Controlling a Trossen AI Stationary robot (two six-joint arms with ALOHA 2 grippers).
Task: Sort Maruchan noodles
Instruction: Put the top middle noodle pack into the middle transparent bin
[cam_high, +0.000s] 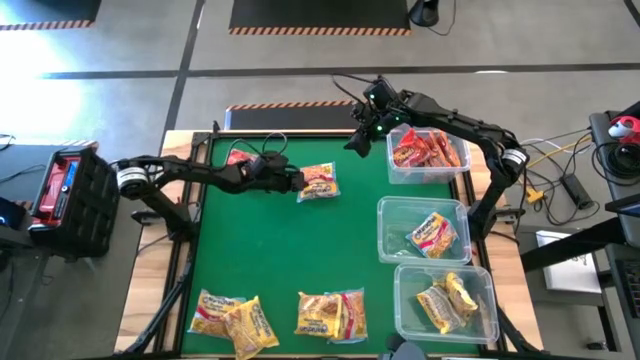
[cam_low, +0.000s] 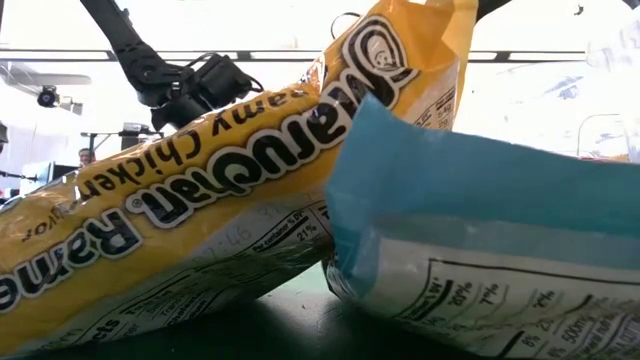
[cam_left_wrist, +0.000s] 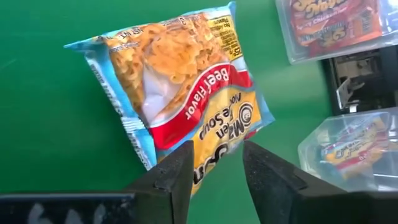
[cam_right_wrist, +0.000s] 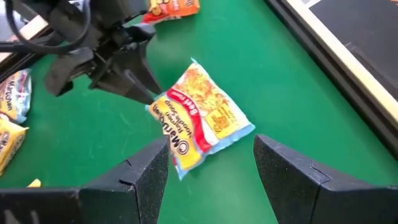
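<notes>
Left gripper (cam_high: 297, 181), fingers parted, at the beef packet's (cam_high: 319, 182) nine o'clock; right gripper (cam_high: 362, 133) hangs open.

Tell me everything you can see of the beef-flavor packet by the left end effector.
The beef packet is a flat, crinkly plastic pouch with pale blue edges, a noodle photo, a red "Beef Flavor" band and a yellow logo end. It lies on the green table, skewed, apart from the other packets and outside the bins. The left end effector is open, its fingers at the packet's yellow end; whether they touch it is unclear.
</notes>
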